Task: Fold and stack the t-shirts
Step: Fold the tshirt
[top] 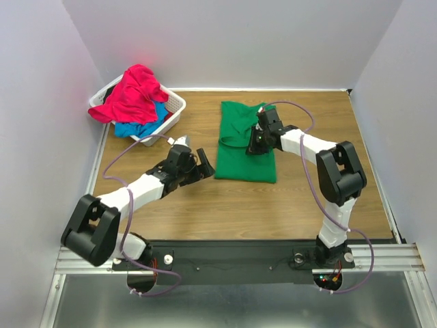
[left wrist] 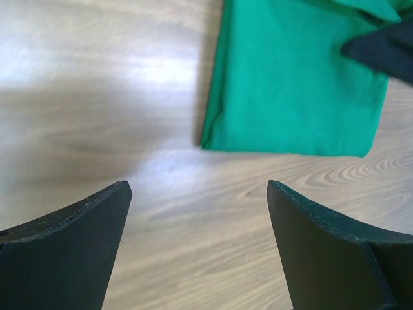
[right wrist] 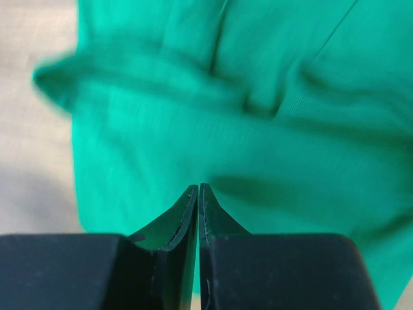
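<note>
A bright green t-shirt (top: pixel 246 160) lies partly folded as a long strip on the wooden table; it also shows in the left wrist view (left wrist: pixel 290 84) and fills the right wrist view (right wrist: pixel 258 129). My right gripper (top: pixel 254 145) is over the shirt's middle, shut (right wrist: pixel 199 186), with no cloth visible between the tips. My left gripper (top: pixel 201 164) is open and empty (left wrist: pixel 197 187) just left of the shirt's near left corner, low over bare wood. A pinkish-red t-shirt (top: pixel 133 92) and a blue t-shirt (top: pixel 140 128) lie crumpled in the basket.
A white slotted plastic basket (top: pixel 176 104) stands at the back left corner of the table (top: pixel 205 198). White walls close in the back and both sides. The right gripper's black finger (left wrist: pixel 387 48) shows at the upper right of the left wrist view.
</note>
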